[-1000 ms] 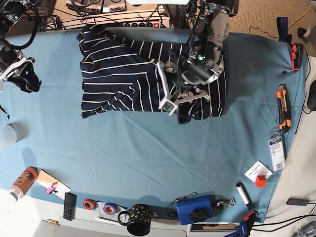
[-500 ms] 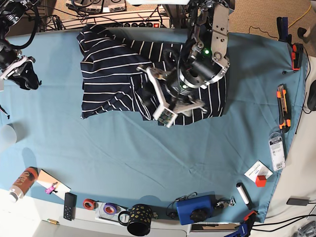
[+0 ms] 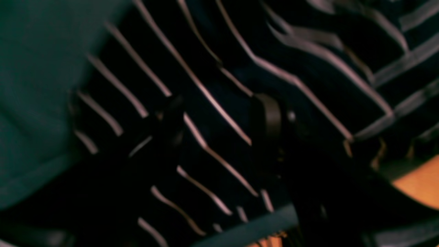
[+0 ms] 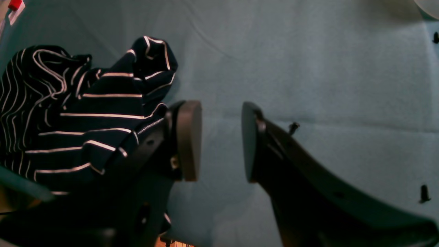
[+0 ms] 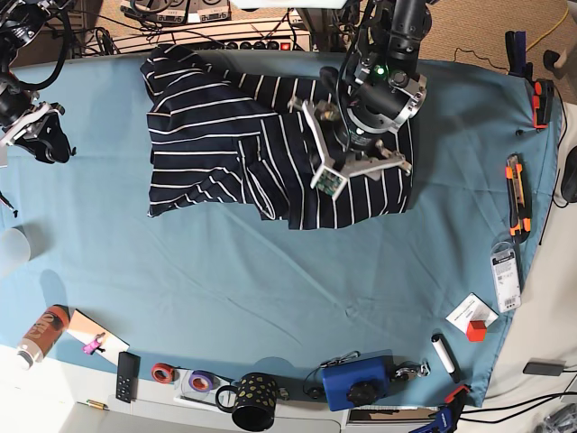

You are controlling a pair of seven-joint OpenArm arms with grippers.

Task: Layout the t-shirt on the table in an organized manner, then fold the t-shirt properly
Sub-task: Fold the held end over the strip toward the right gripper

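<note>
The t-shirt (image 5: 207,135), dark navy with thin white stripes, lies spread across the far half of the teal table (image 5: 270,289), with a bunched fold at its lower middle. My left gripper (image 5: 356,144) hovers over the shirt's right part. In the blurred left wrist view the left gripper (image 3: 219,120) has its fingers apart over the striped t-shirt (image 3: 308,51). Far to the left, off the shirt, is my right gripper (image 5: 45,144). The right gripper (image 4: 219,137) stands open with nothing between its pads, above bare table (image 4: 308,68), with the t-shirt (image 4: 68,113) off to one side.
Small things line the near edge: a bottle (image 5: 41,334), tape rolls (image 5: 162,372), a spotted mug (image 5: 255,401), a blue device (image 5: 356,383) and a marker (image 5: 444,354). An orange box cutter (image 5: 516,198) and clamps sit along the right edge.
My left arm swept left across the shirt's lower hem, then drew back up and right. The hem's middle is now pulled left into a fold. The right arm has not moved.
</note>
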